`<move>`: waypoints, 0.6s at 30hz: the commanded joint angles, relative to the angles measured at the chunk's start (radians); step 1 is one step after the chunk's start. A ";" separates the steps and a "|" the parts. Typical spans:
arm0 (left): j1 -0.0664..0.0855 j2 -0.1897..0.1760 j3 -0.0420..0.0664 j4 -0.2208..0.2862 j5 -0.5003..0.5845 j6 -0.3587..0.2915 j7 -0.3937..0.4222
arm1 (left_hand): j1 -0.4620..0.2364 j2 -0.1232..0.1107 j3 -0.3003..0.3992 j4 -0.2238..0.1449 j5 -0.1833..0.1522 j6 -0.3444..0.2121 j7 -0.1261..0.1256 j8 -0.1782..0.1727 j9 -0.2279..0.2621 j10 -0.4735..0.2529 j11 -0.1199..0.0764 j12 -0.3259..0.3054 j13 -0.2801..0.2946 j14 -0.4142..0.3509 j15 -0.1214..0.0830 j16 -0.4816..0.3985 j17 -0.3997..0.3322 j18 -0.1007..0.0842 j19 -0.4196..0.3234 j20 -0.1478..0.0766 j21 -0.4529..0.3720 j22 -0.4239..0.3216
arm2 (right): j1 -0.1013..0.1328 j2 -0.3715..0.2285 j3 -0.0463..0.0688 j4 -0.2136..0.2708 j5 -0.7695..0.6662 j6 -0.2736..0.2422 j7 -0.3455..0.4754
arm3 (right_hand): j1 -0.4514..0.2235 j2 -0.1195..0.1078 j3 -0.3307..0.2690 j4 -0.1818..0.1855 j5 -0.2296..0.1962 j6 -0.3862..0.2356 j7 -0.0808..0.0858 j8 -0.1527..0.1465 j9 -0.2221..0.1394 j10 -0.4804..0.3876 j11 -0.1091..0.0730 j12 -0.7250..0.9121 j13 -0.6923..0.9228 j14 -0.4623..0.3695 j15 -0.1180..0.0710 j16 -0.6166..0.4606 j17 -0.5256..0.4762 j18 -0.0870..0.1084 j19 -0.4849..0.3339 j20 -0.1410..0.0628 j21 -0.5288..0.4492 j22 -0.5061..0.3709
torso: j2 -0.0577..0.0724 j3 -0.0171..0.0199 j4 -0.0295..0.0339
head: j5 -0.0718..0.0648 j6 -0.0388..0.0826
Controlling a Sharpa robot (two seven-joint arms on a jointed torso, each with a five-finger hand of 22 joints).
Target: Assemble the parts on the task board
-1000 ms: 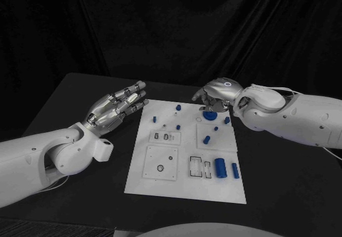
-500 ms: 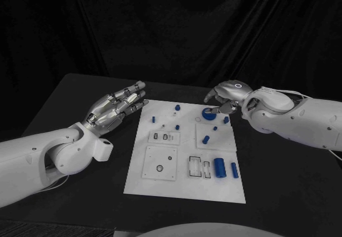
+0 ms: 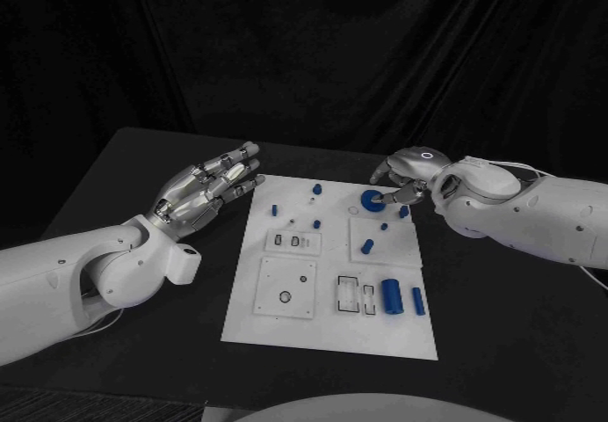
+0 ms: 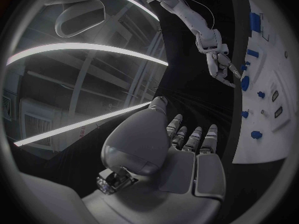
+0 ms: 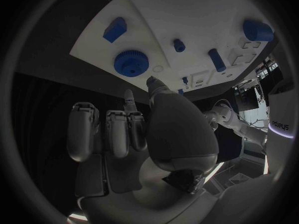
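Task board (image 3: 332, 330): white plate lying flat at the middle of the black surface (image 3: 507, 343); taken here as the landmark for every entry.

Near end of the board: two blue cylinders, the thicker (image 3: 393, 297) and the thinner (image 3: 417, 302), lying side by side toward the board's right edge, just beside a pair of empty rectangular slots (image 3: 356, 295). A raised square plate with a round hole (image 3: 285, 287) sits toward the board's left edge.

Mid-board: a short blue peg (image 3: 366, 249) and a smaller one (image 3: 384, 229) on the right-hand raised panel; small blue pins (image 3: 315, 226) and (image 3: 272, 211) farther left.

Far end of the board: blue toothed gear (image 3: 372, 200), flat on the board near its far right corner; the right wrist view shows it free of the fingers. A small blue block (image 3: 404, 213) lies at the right edge just beside it, and a blue stud (image 3: 317, 190) stands at the far edge.

Right robot hand (image 3: 403, 175): poised over the far right corner of the board, fingers partly curled toward the gear, holding nothing.

Left robot hand (image 3: 209, 187): raised off the board's far left edge, fingers spread wide, holding nothing.

Step in hand, as judged: dealing with the gear at the far right corner, either gripping it or seating it. Next move calls for the right robot hand to come down with fingertips on opposite sides of the toothed rim, without knocking the block beside it.
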 commanded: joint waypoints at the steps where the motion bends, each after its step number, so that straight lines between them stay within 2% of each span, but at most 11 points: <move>1: -0.001 0.001 0.001 0.001 -0.001 0.016 0.060 | 0.008 0.000 0.034 0.000 0.018 -0.004 0.000 0.011 0.017 -0.005 0.013 -0.014 -0.011 0.000 0.008 0.016 0.001 -0.011 0.007 0.005 0.012 0.003 | -0.005 0.003 0.001 -0.008 0.001 0.036 -0.047 | -0.007 0.018 0.026 -0.007 0.020 -0.017 0.001 -0.016 0.011 0.113 -0.005 0.017 0.271 0.105 0.001 0.020 0.268 -0.032 0.002 -0.001 0.011 0.168 | 0.001 -0.0002 0.0018 | -0.001 -0.002; 18: -0.001 0.000 0.001 -0.001 -0.001 0.025 0.056 | 0.009 0.001 0.036 -0.001 0.018 -0.004 0.000 0.011 0.017 -0.005 0.013 -0.014 -0.011 0.000 0.009 0.017 0.001 -0.012 0.007 0.005 0.012 0.003 | -0.026 0.033 0.001 -0.057 0.001 0.066 -0.056 | -0.004 0.023 0.028 -0.011 0.015 -0.036 0.005 -0.017 0.008 0.113 -0.002 0.017 0.271 0.105 0.003 0.020 0.268 -0.031 -0.002 0.001 0.007 0.167 | 0.000 -0.0011 0.0014 | 0.000 -0.007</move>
